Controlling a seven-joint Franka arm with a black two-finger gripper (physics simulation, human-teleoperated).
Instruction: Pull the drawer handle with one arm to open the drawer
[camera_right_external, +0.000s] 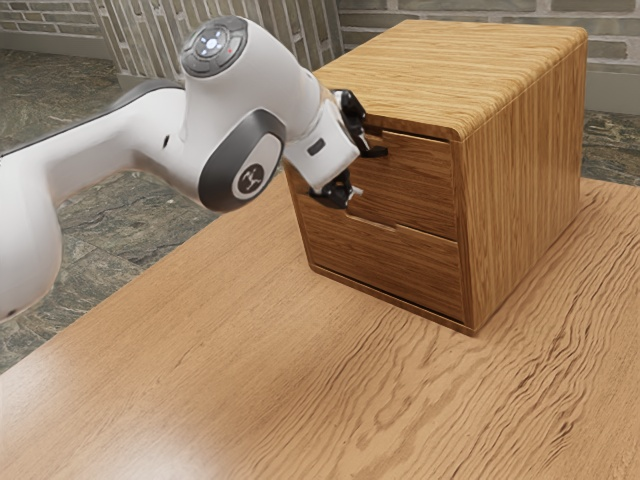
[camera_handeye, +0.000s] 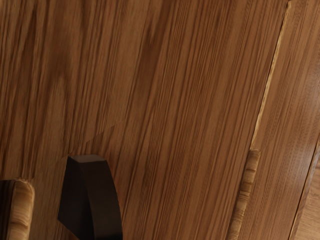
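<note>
A wooden cabinet (camera_right_external: 520, 170) stands on the table with two drawer fronts, one above the other, facing the exterior view's left. The upper drawer (camera_right_external: 415, 185) looks flush with the cabinet face. My gripper (camera_right_external: 358, 176) is pressed against the left part of that upper front. Its black fingers (camera_right_external: 372, 151) stand apart, one higher and one lower, so it is open. The hand hides whatever handle lies behind it. In the wrist view one dark finger (camera_handeye: 92, 200) stands close against the wood grain of the drawer front (camera_handeye: 165, 100), beside a seam (camera_handeye: 267, 95).
The lower drawer (camera_right_external: 385, 260) sits under my hand. The wooden table (camera_right_external: 300, 400) stretches wide in front of the cabinet. A stone floor (camera_right_external: 110, 215) and a brick wall (camera_right_external: 50, 20) lie behind the arm.
</note>
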